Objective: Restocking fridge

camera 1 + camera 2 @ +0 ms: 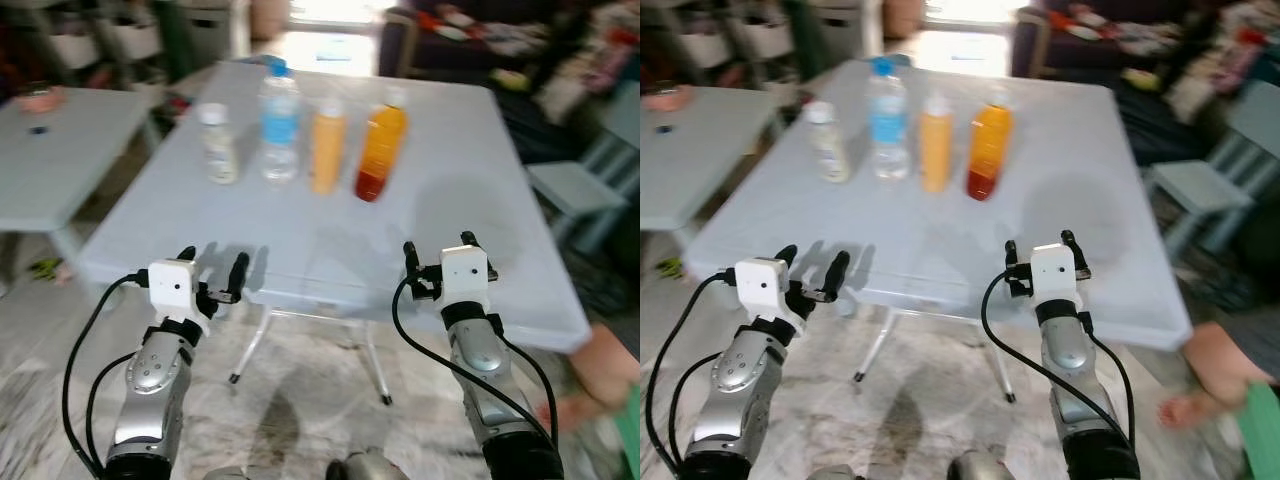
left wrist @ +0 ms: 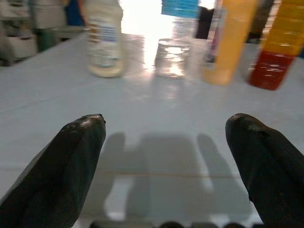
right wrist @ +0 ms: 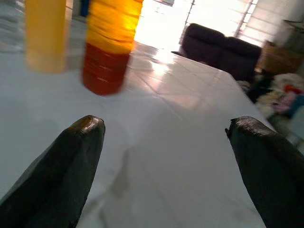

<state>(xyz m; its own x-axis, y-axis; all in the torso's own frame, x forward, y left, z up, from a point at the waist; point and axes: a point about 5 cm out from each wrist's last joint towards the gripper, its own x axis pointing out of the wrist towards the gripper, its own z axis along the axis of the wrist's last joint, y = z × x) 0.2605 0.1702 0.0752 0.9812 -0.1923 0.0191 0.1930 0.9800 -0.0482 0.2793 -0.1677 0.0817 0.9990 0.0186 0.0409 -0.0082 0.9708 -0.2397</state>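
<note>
Two grippers were up in front of you at the near edge of the pale blue-grey folding table. Your left gripper hovered just over that edge toward the near left corner, its two black fingers spread wide apart with nothing between them. Your right gripper sat at the same edge further right, fingers likewise parted and empty.

Past them the tabletop lay bare up to the middle. There, four bottles stood upright in a row running across the table, all well apart from both grippers. From your left you had a short cream-coloured bottle with a white cap, a clear plastic water bottle with a blue label and blue cap, a yellow-orange juice bottle, and an amber bottle with dark red liquid at its base.

Beyond the left edge stood a second pale table. By the near right corner, a person's bare foot rested on the floor.
</note>
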